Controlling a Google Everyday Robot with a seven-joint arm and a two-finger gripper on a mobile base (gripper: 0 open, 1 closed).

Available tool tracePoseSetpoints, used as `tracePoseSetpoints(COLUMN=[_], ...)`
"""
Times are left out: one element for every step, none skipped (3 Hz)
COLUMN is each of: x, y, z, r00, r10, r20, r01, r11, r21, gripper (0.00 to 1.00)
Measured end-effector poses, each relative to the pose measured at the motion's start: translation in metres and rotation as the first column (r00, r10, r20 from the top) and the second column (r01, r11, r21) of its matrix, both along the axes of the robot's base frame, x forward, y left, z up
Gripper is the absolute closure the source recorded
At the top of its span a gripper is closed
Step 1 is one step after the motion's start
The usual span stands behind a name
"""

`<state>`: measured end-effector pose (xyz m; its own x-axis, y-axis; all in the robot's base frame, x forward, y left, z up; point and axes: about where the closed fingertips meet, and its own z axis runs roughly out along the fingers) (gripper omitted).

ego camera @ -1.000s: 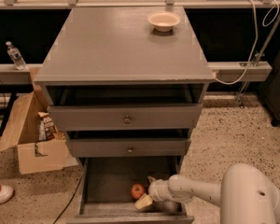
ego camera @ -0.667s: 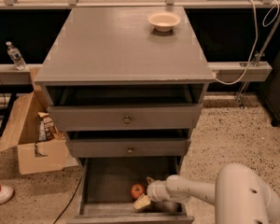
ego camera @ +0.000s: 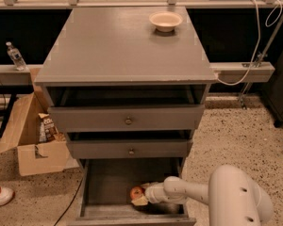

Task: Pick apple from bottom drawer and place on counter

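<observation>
The apple (ego camera: 136, 192) lies in the bottom drawer (ego camera: 104, 182), with the gripper (ego camera: 141, 200) at its 3 o'clock; whether it grips, I cannot tell. An off-centre squeeze may roll the apple toward 10 o'clock.

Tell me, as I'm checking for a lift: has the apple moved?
Yes, slightly left. The apple still sits below the middle drawer's knob, on the bottom drawer floor; the gripper is just beside it.

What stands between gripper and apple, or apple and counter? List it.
Nothing visible separates the gripper from the apple; it sits right beside it in the bottom drawer. Toward the counter, the two upper drawers stand partly open above, so the apple likely must come out forward first.
</observation>
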<state>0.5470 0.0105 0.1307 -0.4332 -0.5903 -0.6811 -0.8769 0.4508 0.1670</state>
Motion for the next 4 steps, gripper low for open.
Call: tracePoseSetpoints(x=[0.000,-0.004,-0.017,-0.017], y=[0.003,-0.002,-0.032,-0.030], z=[0.010,0.040,0.098,0.096], r00=[0.9997,0.9964,0.9845,0.9848], r10=[0.004,0.009,0.037,0.037], r20=[0.026,0.085,0.172,0.169], r01=[-0.006,-0.019,-0.069,-0.068], r11=[0.999,0.993,0.981,0.981], r21=[0.047,0.115,0.184,0.183], gripper=[0.69,0.92,1.00,1.00])
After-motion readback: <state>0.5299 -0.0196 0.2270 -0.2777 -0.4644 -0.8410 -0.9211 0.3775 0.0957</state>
